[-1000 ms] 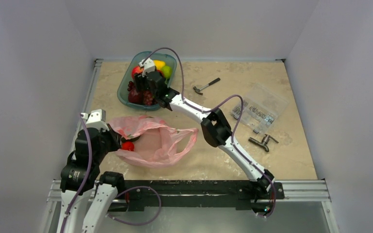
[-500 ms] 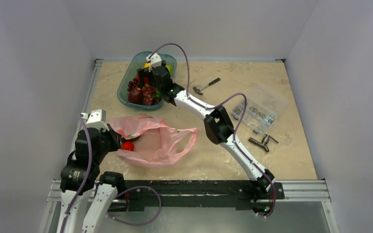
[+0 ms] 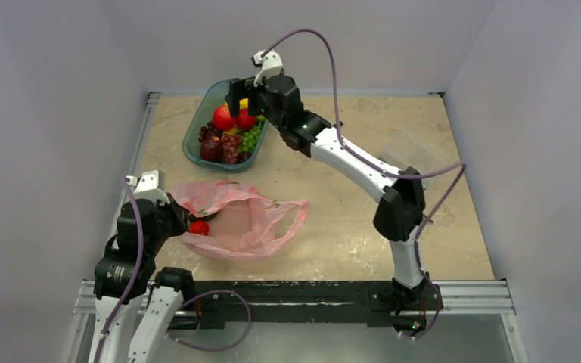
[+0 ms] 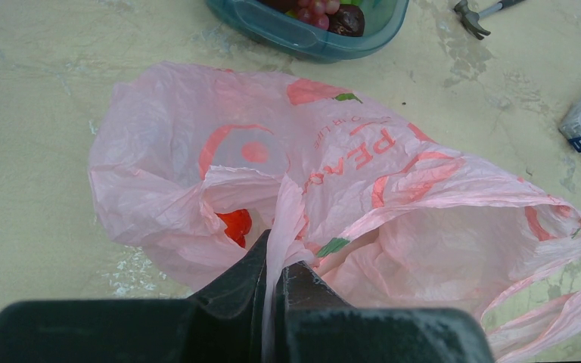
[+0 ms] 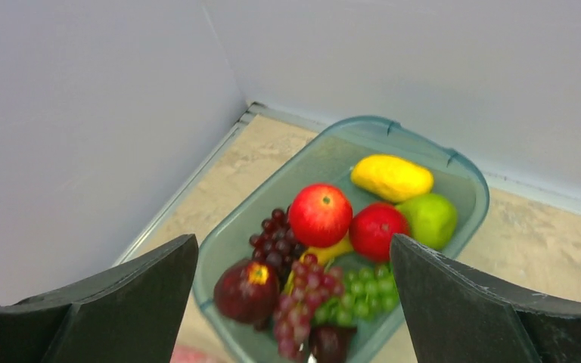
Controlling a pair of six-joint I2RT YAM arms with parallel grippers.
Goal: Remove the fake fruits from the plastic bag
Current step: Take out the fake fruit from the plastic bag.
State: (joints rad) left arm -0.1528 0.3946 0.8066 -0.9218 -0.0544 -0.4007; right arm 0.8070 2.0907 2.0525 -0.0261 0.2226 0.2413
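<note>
**L jaws pinch bag, R jaws wide over tray**

You've got the plastic bag (image 3: 238,223) lying on the table (image 3: 333,227) at near left. Its mouth and loop handles (image 3: 287,203) point right. Your L jaws are clamped on a fold of the bag's near-left rim, w/ pink film squeezed between them. 1 red fruit (image 4: 234,224) shows inside the bag, just beside that pinch.

Your R jaws stand wide apart, holding nothing, above the far end of the teal tray (image 5: 314,162). The tray sits at far left, apart from the bag. In it you have 2 red apples (image 5: 320,214), a yellow fruit (image 5: 391,178), a green pear (image 5: 431,219), green grapes (image 5: 363,291), purple grapes (image 5: 272,234) and 1 dark red fruit (image 5: 246,291). A hammer (image 4: 475,13) lies right of the tray.
</note>
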